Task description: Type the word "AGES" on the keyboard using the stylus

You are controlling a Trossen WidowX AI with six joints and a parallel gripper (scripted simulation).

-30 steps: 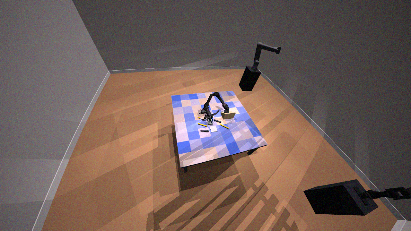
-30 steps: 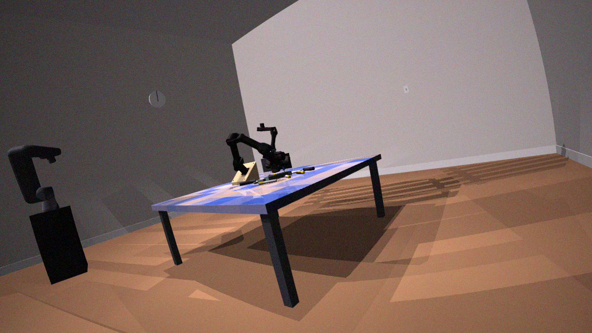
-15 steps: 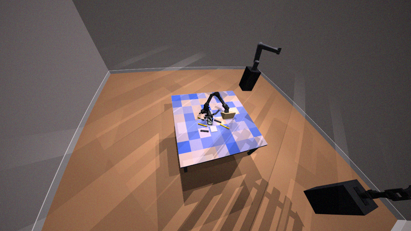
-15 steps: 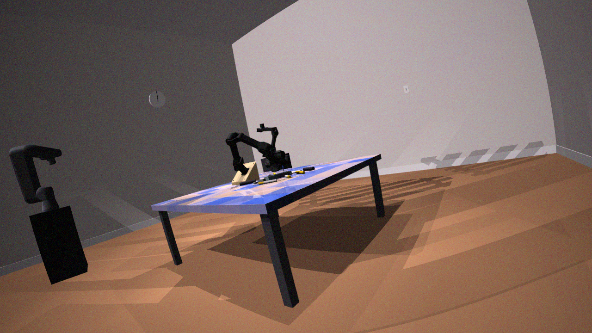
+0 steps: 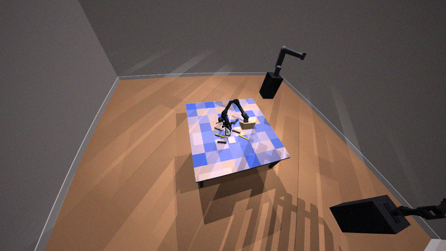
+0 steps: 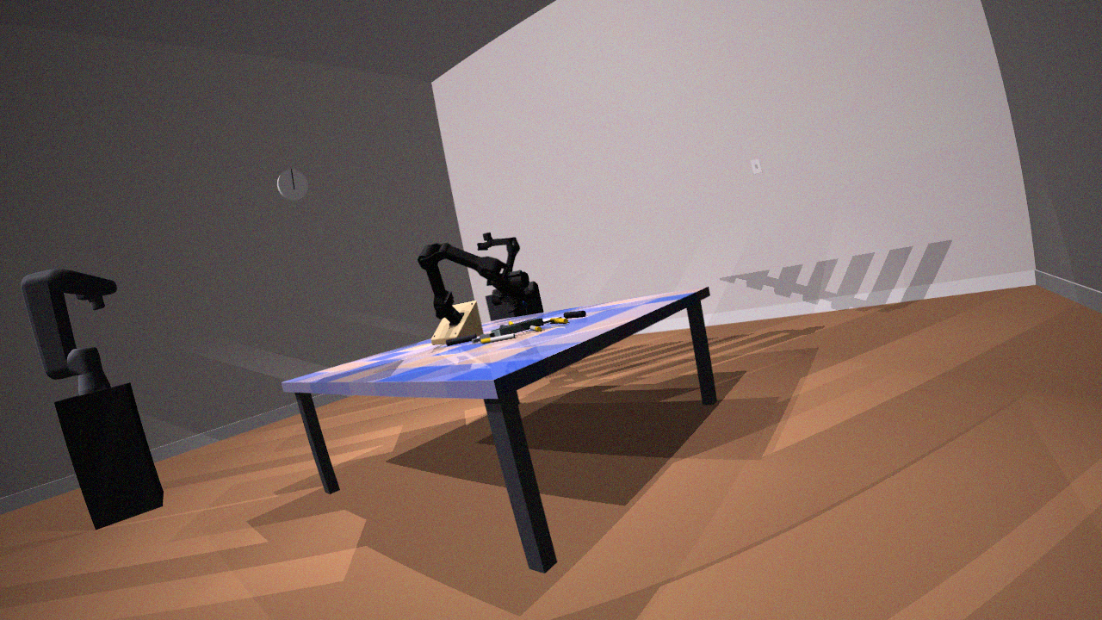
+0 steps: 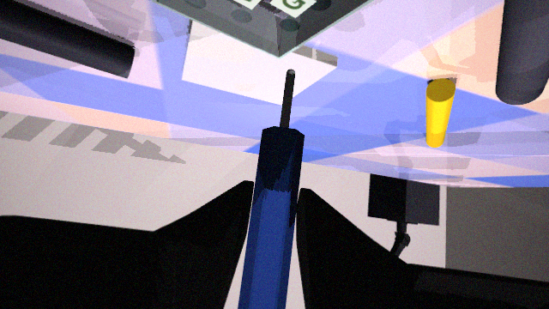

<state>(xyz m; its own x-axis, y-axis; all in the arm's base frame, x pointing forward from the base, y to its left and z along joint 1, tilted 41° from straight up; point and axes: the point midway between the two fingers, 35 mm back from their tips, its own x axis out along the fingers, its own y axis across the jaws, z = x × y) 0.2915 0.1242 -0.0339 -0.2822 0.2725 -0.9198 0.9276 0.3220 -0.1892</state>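
My gripper [image 7: 275,195] [image 5: 226,126] is shut on a blue stylus [image 7: 279,150] whose thin dark tip points away from the wrist camera. In the wrist view the tip sits just off the near corner of the dark keyboard [image 7: 266,26] [image 5: 227,131], over a white sheet [image 7: 240,70], and touches no key. Only that corner shows there, with a white key marked G [image 7: 294,3] at the top edge. In the exterior and top views the arm [image 6: 462,265] bends down over the keyboard on the checkered table [image 5: 218,162] [image 6: 400,381].
A yellow cylinder [image 7: 438,112] lies right of the stylus tip, a black rod [image 7: 69,42] at the upper left, and a dark cylinder [image 7: 523,51] at the upper right. A wooden wedge [image 5: 247,125] [image 6: 455,319] stands by the arm. Yellow and black pens [image 5: 220,135] lie around the keyboard.
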